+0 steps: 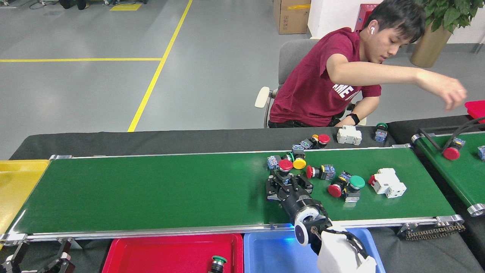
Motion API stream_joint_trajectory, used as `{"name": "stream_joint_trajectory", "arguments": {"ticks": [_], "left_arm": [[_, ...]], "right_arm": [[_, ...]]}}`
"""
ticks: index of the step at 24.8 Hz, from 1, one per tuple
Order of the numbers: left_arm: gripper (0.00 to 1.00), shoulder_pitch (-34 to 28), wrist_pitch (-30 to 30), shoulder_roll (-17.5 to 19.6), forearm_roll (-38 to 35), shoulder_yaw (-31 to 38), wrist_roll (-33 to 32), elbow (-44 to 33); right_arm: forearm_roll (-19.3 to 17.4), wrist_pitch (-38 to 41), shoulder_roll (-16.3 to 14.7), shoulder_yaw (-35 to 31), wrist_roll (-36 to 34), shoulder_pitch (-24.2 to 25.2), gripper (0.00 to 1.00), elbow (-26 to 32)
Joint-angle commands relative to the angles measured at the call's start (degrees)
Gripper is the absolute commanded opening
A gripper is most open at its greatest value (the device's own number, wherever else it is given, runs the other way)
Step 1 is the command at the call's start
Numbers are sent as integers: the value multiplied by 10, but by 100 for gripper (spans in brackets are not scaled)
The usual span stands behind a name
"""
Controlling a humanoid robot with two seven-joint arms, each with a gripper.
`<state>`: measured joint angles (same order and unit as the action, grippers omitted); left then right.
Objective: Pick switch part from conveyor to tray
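Right gripper (287, 181) closes around a red-capped push-button switch (285, 165) on the conveyor (151, 189); next, I judge, lift it to the red tray.

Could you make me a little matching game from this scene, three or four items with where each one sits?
Things:
1. green-capped switch
2. white breaker
3. right gripper
4. yellow tray

Places:
A. at the conveyor's left end
B. in the red tray
C. over a red-capped switch on the belt
D. on the belt, towards its right end

Pairs: 1-B, 2-D, 3-C, 4-A
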<state>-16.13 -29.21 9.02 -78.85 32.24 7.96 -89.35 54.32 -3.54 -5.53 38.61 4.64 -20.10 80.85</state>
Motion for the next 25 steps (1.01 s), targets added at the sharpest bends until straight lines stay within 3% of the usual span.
{"name": "stream_joint_trajectory", "arguments": {"ticks": [1, 4, 5, 6, 7, 17, 21, 25], "left_arm": [[100, 0, 1, 3, 2, 5, 3, -8], [100, 0, 2, 4, 2, 5, 3, -7], [100, 0, 2, 4, 2, 5, 3, -7], [100, 0, 2, 4, 2, 5, 3, -7], [100, 0, 2, 4, 2, 5, 2, -7], [100, 0, 1, 3, 2, 0, 3, -11], [100, 2, -4, 7, 2, -5, 2, -21], [100, 10, -6, 8, 2, -42, 1, -34]], "right_arm": [[1, 38, -8, 34, 12, 9, 5, 60], [7, 34, -9, 111, 17, 12, 11, 84], [10, 22, -5, 127, 22, 12, 28, 84], [11, -3, 2, 138, 34, 12, 80, 84], [8, -27, 12, 146, 47, 13, 99, 84], [4, 8, 17, 146, 54, 4, 100, 85], [4, 29, -2, 64, 48, 2, 100, 98], [11, 3, -22, -48, 32, -4, 98, 99]]}}
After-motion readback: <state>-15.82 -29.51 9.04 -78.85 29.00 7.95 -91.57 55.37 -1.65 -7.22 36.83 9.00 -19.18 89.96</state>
